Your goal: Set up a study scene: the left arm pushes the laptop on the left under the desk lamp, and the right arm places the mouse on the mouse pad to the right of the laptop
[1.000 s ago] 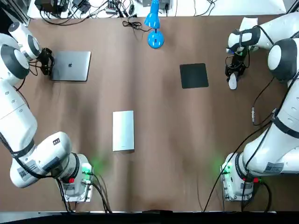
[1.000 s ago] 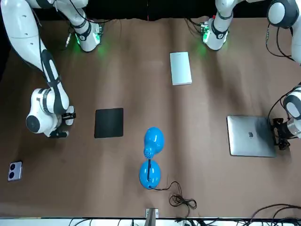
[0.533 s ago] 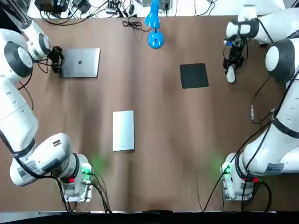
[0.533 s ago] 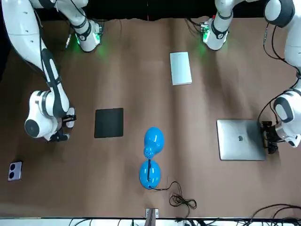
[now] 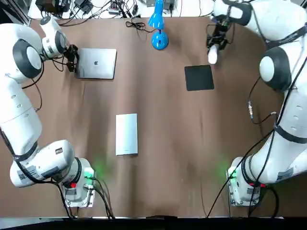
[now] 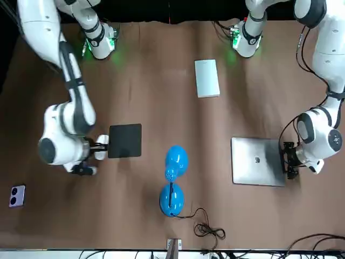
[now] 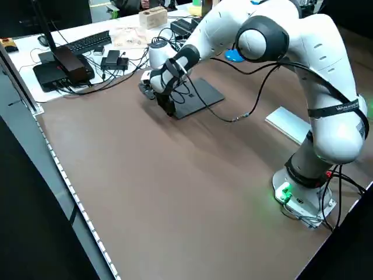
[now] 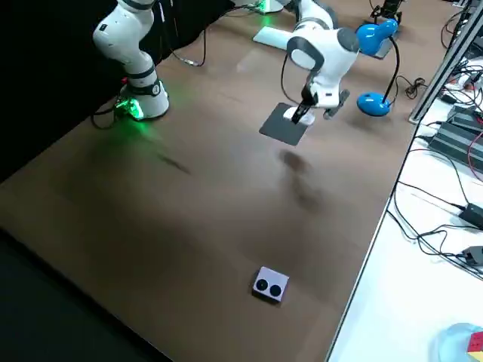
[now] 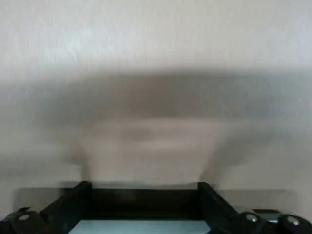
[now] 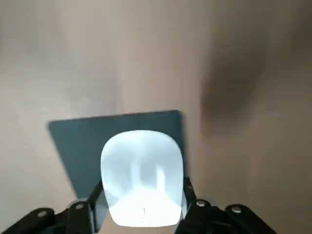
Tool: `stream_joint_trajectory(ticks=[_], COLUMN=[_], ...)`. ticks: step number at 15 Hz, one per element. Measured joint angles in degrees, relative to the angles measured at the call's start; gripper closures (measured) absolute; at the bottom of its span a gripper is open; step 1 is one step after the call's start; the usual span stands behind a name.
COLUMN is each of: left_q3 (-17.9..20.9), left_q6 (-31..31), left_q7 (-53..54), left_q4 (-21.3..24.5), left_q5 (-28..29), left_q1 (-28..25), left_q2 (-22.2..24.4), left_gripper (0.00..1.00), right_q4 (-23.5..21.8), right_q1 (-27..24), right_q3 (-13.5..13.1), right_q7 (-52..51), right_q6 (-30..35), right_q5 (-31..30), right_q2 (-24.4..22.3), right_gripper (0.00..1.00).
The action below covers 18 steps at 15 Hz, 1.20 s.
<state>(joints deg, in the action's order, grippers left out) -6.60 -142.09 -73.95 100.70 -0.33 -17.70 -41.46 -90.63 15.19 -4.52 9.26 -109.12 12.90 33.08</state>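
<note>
Your left gripper [image 5: 73, 58] sits low at the far left of the table [image 5: 158, 158], touching the left edge of the closed laptop [image 5: 97, 63]. Its fingers [image 9: 82, 192] stand apart and grip nothing. The laptop lies flat, to the left of the blue lamp [image 5: 159, 40] and apart from it, not under the lamp's head.

Your right gripper [image 5: 214, 48] is at the far side, clamped on the white mouse [image 5: 212, 57] with 1 finger on each flank, and holds it clear of the table. The mouse hangs by the far right corner of the black pad [image 5: 199, 77]. You can see the pad behind it in the right wrist view, but whether it is over the pad or just beside it cannot be told.

A white slab [image 5: 126, 134] lies mid-table, well apart from both grippers.
</note>
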Motion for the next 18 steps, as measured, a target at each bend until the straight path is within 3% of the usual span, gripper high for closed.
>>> stream_joint_trajectory(ticks=[3, 8, 18], left_q3=[0.0, -0.1, -0.6], left_q6=[-0.1, -0.2, -3.4], left_q7=[-4.3, -10.5, -20.3], left_q4=[0.7, 1.9, 5.3], left_q5=[0.0, 0.0, 0.0], left_q1=[3.0, 8.5, 17.0], left_q2=[0.4, 1.2, 2.8], left_gripper=[0.0, 0.0, 0.0], right_q4=[0.0, 0.1, 0.0], right_q1=[4.7, 5.3, 5.9], right_q3=[0.0, -0.6, -0.5], right_q7=[2.5, 2.5, 4.2], right_q6=[-2.7, -6.1, -4.5], right_q5=[0.2, 0.2, 0.5], right_q2=[3.4, 8.3, 9.9], right_gripper=[0.38, 0.38, 0.38])
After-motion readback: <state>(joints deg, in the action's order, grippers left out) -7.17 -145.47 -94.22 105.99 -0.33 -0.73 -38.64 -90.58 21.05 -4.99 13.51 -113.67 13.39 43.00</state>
